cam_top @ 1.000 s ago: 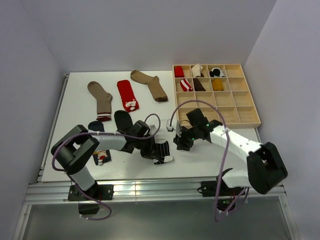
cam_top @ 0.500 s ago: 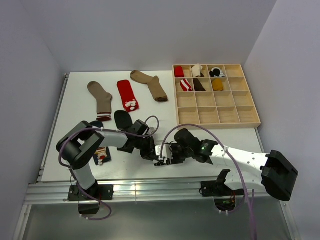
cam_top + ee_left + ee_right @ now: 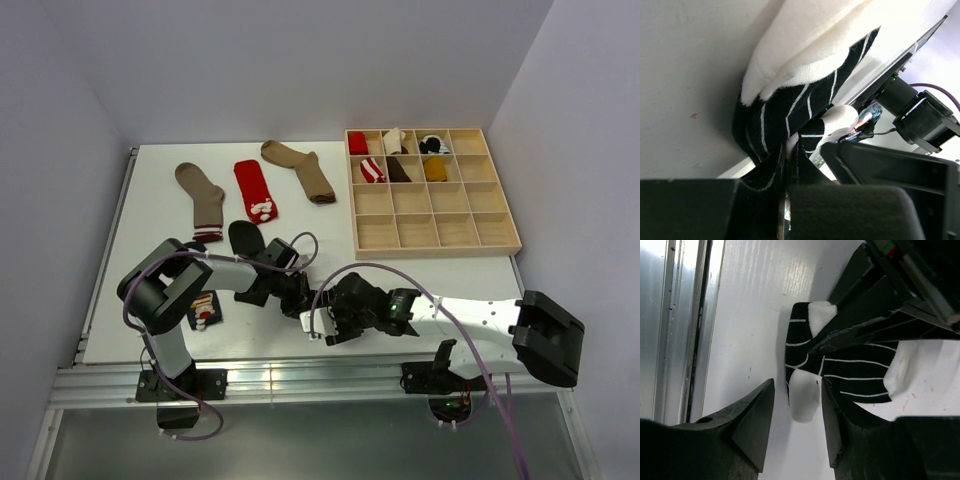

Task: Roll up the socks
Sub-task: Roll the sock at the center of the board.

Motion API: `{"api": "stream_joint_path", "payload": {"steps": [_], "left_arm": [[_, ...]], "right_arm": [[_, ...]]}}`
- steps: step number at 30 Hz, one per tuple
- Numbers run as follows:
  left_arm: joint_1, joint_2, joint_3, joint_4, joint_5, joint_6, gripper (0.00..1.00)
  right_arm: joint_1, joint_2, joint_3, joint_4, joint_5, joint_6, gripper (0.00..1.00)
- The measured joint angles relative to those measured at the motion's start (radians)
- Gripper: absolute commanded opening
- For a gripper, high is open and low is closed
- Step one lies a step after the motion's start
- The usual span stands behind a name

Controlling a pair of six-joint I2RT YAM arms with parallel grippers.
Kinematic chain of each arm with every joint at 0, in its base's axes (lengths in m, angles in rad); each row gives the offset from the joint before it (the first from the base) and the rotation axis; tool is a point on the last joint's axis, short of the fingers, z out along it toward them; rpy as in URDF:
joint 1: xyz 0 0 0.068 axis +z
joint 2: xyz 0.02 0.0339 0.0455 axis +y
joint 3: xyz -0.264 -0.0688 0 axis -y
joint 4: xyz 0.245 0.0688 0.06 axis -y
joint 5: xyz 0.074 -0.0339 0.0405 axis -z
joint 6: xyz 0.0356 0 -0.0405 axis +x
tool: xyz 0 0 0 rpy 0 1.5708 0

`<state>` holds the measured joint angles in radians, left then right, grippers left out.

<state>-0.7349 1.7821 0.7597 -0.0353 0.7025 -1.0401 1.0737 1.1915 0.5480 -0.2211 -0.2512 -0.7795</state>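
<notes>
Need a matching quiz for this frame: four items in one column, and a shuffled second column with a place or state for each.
Column A
1. striped sock
2. red sock
3. wooden tray
4. right gripper

Column B
a. open, straddling a white end of a sock
b. lying flat between two tan socks
c. pinched in the left gripper
d. at the far right, with rolled socks in its top cells

Pairs: 1-c, 2-b, 3-d, 4-a

High rear overhead view of the whole tabletop (image 3: 150, 220); both wrist views close, low, on the same striped sock (image 3: 855, 375).
</notes>
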Motion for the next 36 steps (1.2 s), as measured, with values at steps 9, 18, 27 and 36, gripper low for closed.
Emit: {"api": "stream_joint_path", "payload": {"steps": [9,18,27,36], "left_arm": [[0.003,0.001,0.0,0.0,0.004,-0.002,0.08],[0.007,0.002,0.0,0.0,0.008,-0.002,0.13],[0.012,-0.018,-0.026,0.035,-0.003,-0.055,0.25],[0.015,-0.149,-0.131,0.134,-0.129,-0.135,0.34]], "right_arm": [[0.018,0.1,0.001,0.056,0.056,-0.003,0.48],[0.021,0.197,0.052,0.05,0.094,0.003,0.26],[-0.064,0.271,0.176,-0.116,-0.023,0.024,0.19],[-0.237,0.42,0.334,-0.332,-0.265,-0.01,0.18]]}}
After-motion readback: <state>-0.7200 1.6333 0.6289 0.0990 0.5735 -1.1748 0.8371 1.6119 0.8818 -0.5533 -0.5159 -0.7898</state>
